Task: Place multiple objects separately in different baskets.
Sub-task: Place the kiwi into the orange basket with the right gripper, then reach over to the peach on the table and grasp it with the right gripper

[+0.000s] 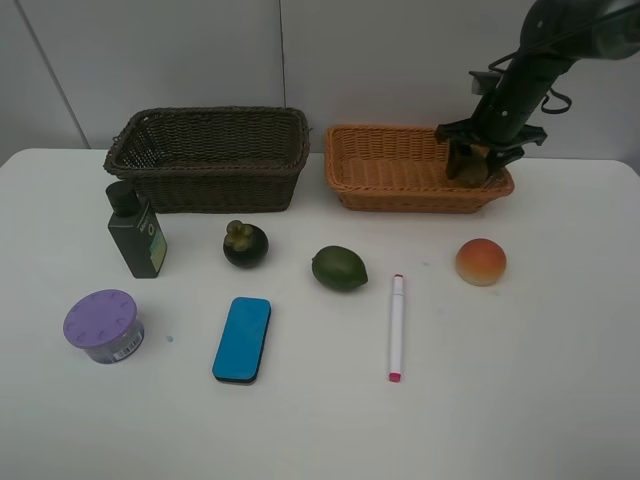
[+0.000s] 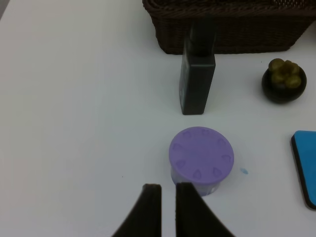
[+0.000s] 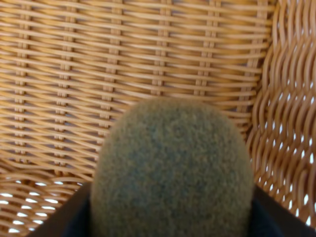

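My right gripper (image 1: 474, 160) is shut on the brown kiwi (image 1: 470, 170) and holds it low inside the right end of the orange-tan basket (image 1: 390, 200). In the right wrist view the kiwi (image 3: 173, 168) fills the middle over the basket's weave (image 3: 98, 74). My left gripper (image 2: 168, 197) is shut and empty, held high, well away from the purple-lidded tub (image 2: 201, 157); it is out of the exterior view. On the table lie the dark green bottle (image 1: 137, 232), mangosteen (image 1: 245, 244), green oval fruit (image 1: 339, 268), peach (image 1: 481, 261), white marker (image 1: 397, 327), blue eraser (image 1: 242, 339) and tub (image 1: 102, 325).
The deeper dark brown basket (image 1: 210, 185) stands at the back left, with nothing showing inside. The bottle (image 2: 198, 79) stands upright just in front of it. The mangosteen (image 2: 283, 79) and eraser (image 2: 306, 165) show at the edge of the left wrist view.
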Robot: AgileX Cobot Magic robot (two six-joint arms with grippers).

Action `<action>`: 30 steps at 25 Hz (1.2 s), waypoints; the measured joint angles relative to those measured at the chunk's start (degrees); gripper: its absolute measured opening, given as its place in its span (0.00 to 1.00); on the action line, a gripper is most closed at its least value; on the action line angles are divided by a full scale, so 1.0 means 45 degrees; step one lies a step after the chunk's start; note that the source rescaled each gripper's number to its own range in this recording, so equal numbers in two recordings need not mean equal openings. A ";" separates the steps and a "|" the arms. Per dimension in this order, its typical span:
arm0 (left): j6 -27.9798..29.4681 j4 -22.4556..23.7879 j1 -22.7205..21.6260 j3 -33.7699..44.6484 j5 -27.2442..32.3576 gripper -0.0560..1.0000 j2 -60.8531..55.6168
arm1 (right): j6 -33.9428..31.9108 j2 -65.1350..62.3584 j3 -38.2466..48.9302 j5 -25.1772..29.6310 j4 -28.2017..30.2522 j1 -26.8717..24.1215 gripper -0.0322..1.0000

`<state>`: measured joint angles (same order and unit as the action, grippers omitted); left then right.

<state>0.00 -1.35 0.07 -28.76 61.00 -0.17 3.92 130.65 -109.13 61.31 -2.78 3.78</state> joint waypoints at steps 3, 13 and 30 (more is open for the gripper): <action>-0.0076 0.0000 0.0000 0.0000 0.0000 0.05 0.0000 | -0.0282 0.0000 0.0000 -0.0063 0.0000 0.0000 0.92; -0.0076 0.0000 0.0000 0.0000 0.0000 0.05 0.0000 | -0.0343 0.0000 -0.0026 -0.0035 0.0000 0.0000 0.99; -0.0076 0.0000 0.0000 0.0000 0.0000 0.05 0.0000 | -0.1487 -0.3132 -0.0611 0.1841 0.0102 0.0148 0.99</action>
<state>-0.34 -1.35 0.07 -28.76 61.00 -0.17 -2.77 116.56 -111.88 69.59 -2.32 4.45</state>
